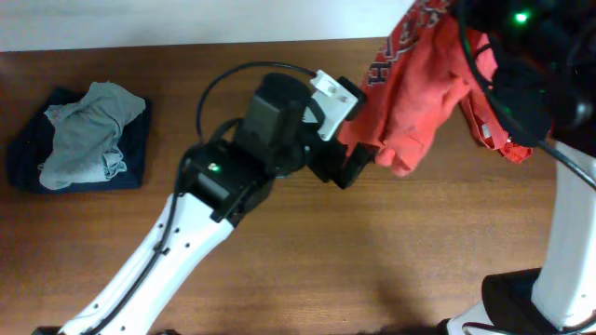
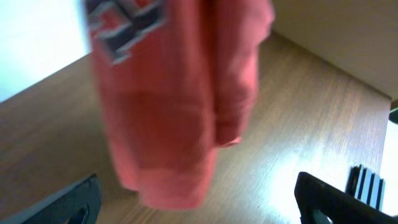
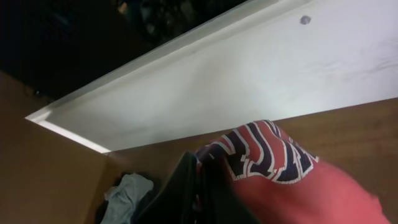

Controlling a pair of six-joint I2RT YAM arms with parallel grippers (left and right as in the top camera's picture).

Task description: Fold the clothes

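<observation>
A red shirt (image 1: 419, 93) with navy and white lettering hangs in the air over the table's back right. My right gripper (image 1: 484, 46) is shut on its upper part and holds it up; in the right wrist view the dark fingers (image 3: 208, 186) pinch the lettered red cloth (image 3: 273, 155). My left gripper (image 1: 349, 167) is open just below the shirt's hanging lower edge. In the left wrist view the red cloth (image 2: 180, 106) dangles between and ahead of the wide-open jaws (image 2: 199, 202), not touching them.
A pile at the table's left holds a grey garment (image 1: 88, 135) on a dark navy one (image 1: 130, 158). It also shows in the right wrist view (image 3: 127, 186). A white wall (image 1: 186, 19) runs along the table's back edge.
</observation>
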